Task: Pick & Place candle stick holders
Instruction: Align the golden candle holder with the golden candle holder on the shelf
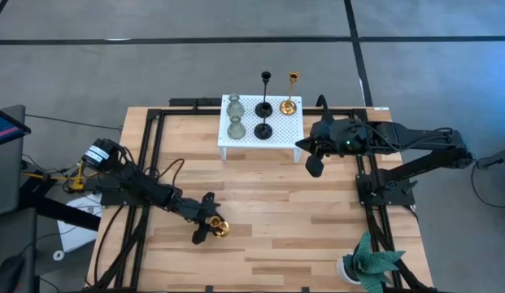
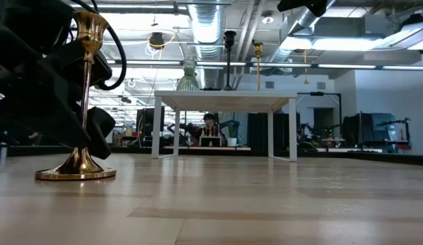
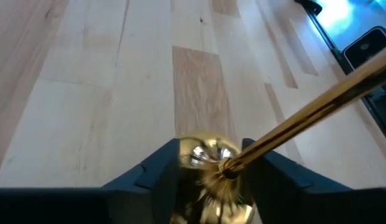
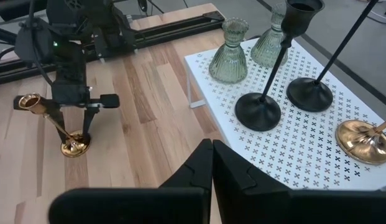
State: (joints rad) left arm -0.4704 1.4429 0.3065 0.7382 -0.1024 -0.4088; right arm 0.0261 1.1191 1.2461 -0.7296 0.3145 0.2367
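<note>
Standing upright on bare wood near the front left of the table (image 1: 260,203), a gold candle stick holder (image 1: 221,229) has its round base flat on the surface and its slim stem rising to a cup at the top, as the low view shows. The left gripper (image 1: 208,224) sits right at this holder, with its dark fingers (image 3: 149,177) on either side of the base and stem, partly parted; whether they are pinching the metal or just bracketing it cannot be told. The holder's long axis is vertical, so any lift should go straight up to avoid tipping it. Far across the table, at the back, a white perforated shelf (image 1: 244,134) carries the other five holders: two green glass holders (image 1: 234,116), two black holders (image 1: 263,110) and a second gold holder (image 1: 289,102). The right gripper (image 1: 314,165) hovers just beside the shelf's right front corner, its fingers pressed together and empty, so the left arm is clearly the nearer one to the lone gold holder. Open wood lies between that holder and the shelf, giving free room to travel. A potted plant (image 1: 367,262) stands at the front right, well clear.
</note>
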